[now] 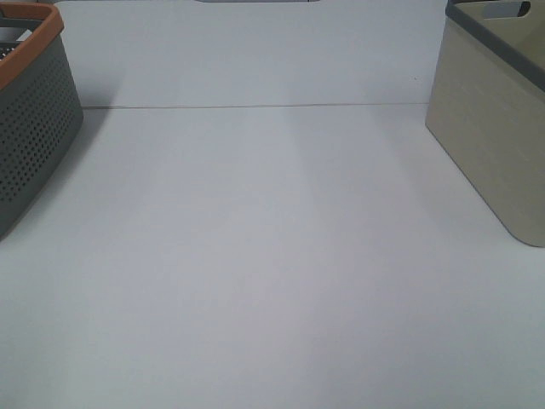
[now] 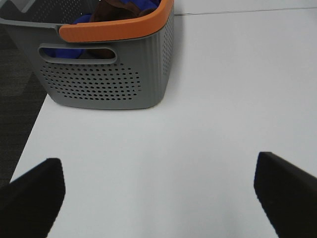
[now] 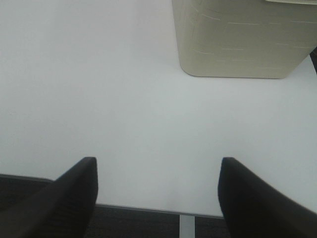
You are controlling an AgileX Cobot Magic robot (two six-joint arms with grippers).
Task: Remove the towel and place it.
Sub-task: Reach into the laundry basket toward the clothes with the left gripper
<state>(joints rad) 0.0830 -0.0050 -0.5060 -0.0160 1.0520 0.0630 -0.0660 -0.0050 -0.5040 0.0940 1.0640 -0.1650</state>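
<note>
- Bench [image 1: 272, 256]: a plain white surface, seen in all three views. One basket is set at each side of it.
- Grey basket [image 1: 34, 128]: placed at the left edge of the high view and cut off by the frame. It has perforated walls and an orange rim [image 2: 116, 29]. In the left wrist view a handle slot [image 2: 77, 53] is seen in its near wall. It is stood upright at the bench corner, close to the edge.
- Towel [image 2: 116, 9]: dark reddish-brown and plush. It is held inside the grey basket, and only a small part is shown above the rim in the left wrist view. It is bunched against a blue cloth [image 2: 143, 5], which is also glimpsed through the handle slot.
- Beige basket [image 1: 494, 145]: stood at the right of the high view, well apart from the grey basket. It has smooth walls and a dark rim. The bottom of its inside is not shown.
- Left gripper [image 2: 158, 163]: held above the bare bench, near the grey basket but apart from it. The fingers [image 2: 34, 196] are spread wide and nothing is held between them.
- Right gripper [image 3: 158, 166]: held over the bench edge, facing the beige basket. The fingers [image 3: 69, 196] are part open with nothing held.
- Floor [image 2: 20, 114]: dark, seen beyond the bench edge in both wrist views.
</note>
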